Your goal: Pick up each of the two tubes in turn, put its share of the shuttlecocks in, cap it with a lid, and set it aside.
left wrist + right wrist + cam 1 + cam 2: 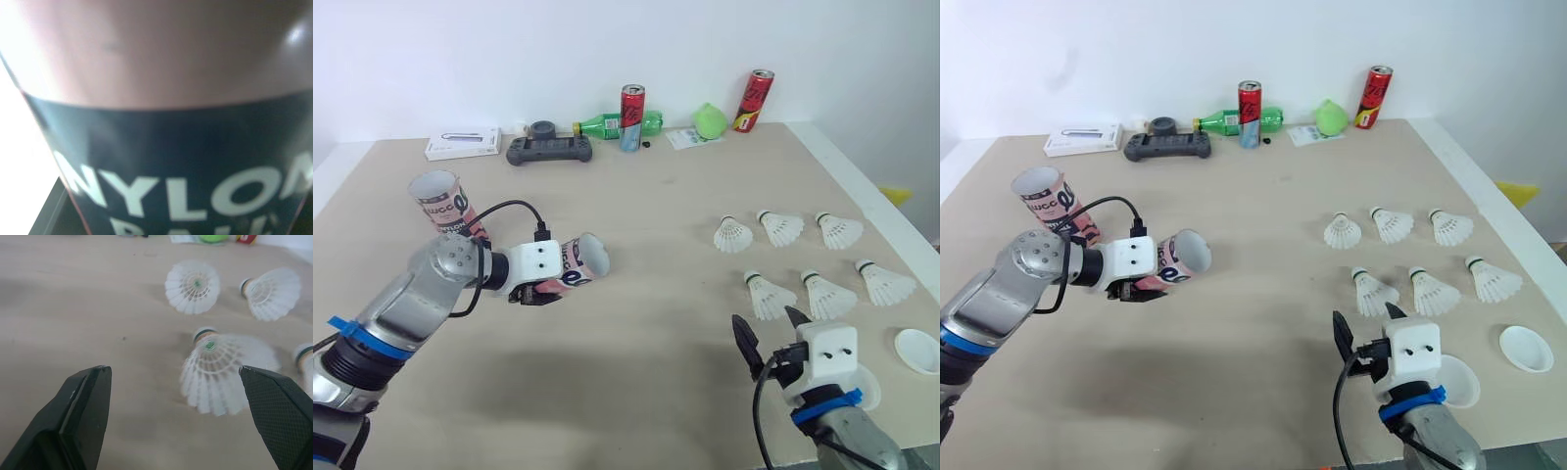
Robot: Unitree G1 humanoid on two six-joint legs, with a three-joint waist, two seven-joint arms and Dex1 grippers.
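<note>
Sideways, left end effector [538, 293] grips an uncapped tube [580, 261]; right end effector [767, 323] gapes empty.

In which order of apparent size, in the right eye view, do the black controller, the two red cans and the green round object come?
Largest: black controller.
Next: upright red can and tilted red can; they look alike, so I do not rank them.
Smallest: green round object.

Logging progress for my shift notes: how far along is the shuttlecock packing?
Done: nothing yet; all six shuttlecocks lie loose on the table, both lids unused. In hand: the left gripper holds one tube sideways; the open right gripper hovers by a shuttlecock. Left: filling and capping it and the second tube.
</note>
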